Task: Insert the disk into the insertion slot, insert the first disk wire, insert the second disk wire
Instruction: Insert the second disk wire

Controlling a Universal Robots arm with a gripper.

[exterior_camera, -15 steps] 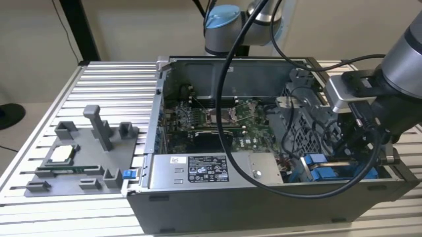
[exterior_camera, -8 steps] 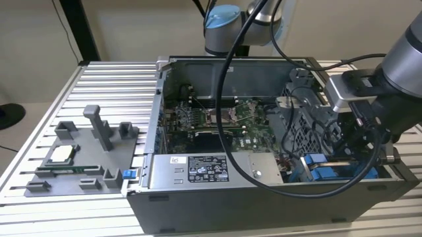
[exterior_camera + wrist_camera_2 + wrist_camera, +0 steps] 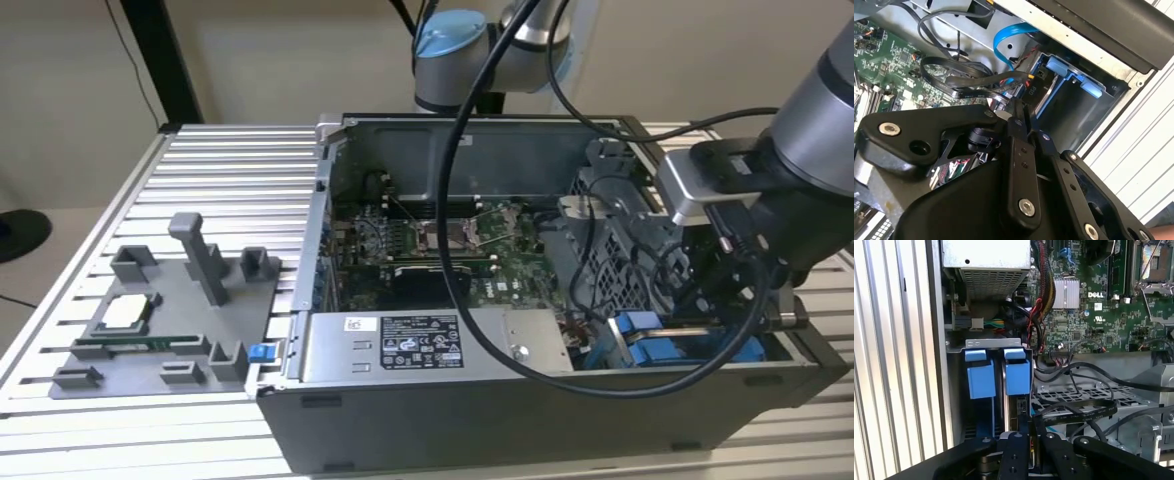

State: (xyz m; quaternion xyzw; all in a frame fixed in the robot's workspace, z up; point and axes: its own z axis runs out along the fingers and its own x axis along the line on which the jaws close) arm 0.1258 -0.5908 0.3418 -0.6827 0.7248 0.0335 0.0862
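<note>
The disk stands on edge inside the insertion slot, between two bright blue carrier tabs. In the second wrist view the disk's dark end shows in its blue frame, deep in the grey slot. A flat black disk wire runs from the drive cage into the gap between my fingers. My gripper hangs just over the disk's end, its fingers nearly together on the wire's plug. The fingertips meet at that plug beside the disk. In the exterior view my gripper reaches into the case's front right corner.
The open case lies on a slatted table. Inside it are the power supply box, the motherboard and a perforated drive cage. A blue flat cable and black cables loop nearby. A grey fixture tray is at the exterior view's left.
</note>
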